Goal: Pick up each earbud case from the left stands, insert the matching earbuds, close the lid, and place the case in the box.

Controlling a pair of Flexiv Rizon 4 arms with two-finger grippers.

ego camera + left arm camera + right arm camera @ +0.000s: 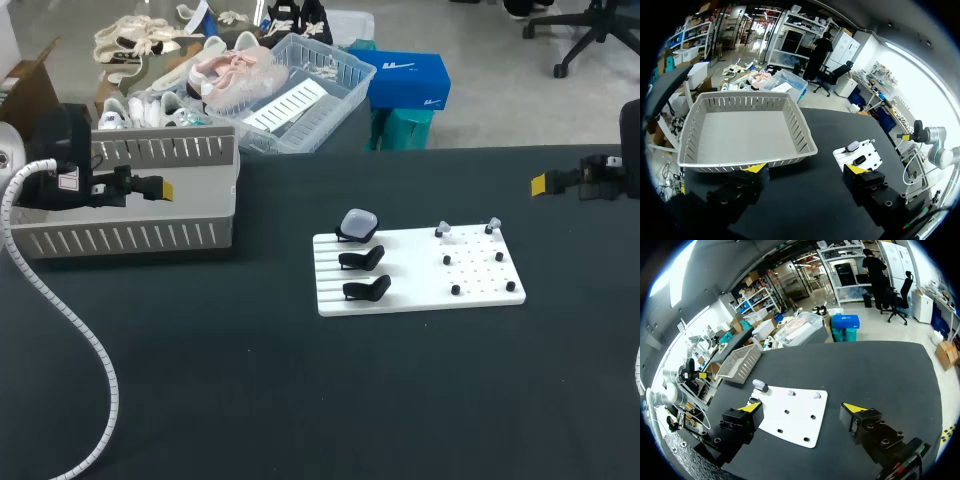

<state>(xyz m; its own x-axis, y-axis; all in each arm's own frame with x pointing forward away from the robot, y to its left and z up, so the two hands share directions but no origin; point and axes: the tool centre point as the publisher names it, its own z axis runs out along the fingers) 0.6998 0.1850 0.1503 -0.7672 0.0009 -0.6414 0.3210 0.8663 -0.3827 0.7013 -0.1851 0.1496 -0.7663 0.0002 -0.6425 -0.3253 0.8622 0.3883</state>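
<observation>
Nearest, table (300, 400): black top, running from the near edge back to the white board (420, 275), which lies well in from that edge.
hose (95, 370): white and ribbed, trailing from the left arm (55, 135) across the near left of the table.
board: flat, right of centre; well apart from the grey box (130, 235) on the left and well in from the table's right edge.
stands: three, black, in a near-to-far row down the board's left side; near stand (368, 290) and middle stand (363, 259) bare.
pegs (455, 290): small and black, dotted over the board's right half.
earbud case (358, 223): pale and rounded, seated on the far stand at the board's far left corner; lid open or closed, cannot tell.
earbuds: two, pale, on the far right pegs, one (444, 231) left of the other (492, 226).
box: slotted walls, far left on the table; plain grey floor seen from the left wrist.
writing: small white tag (65, 180) on the left arm's wrist, marks too small to read.
left gripper (165, 188): far left by the box, well apart from the board; fingers spread wide, holding nothing.
right gripper (538, 184): far right, tip pointing left, beyond the board's far right corner and well apart from it; fingers spread wide, holding nothing.
</observation>
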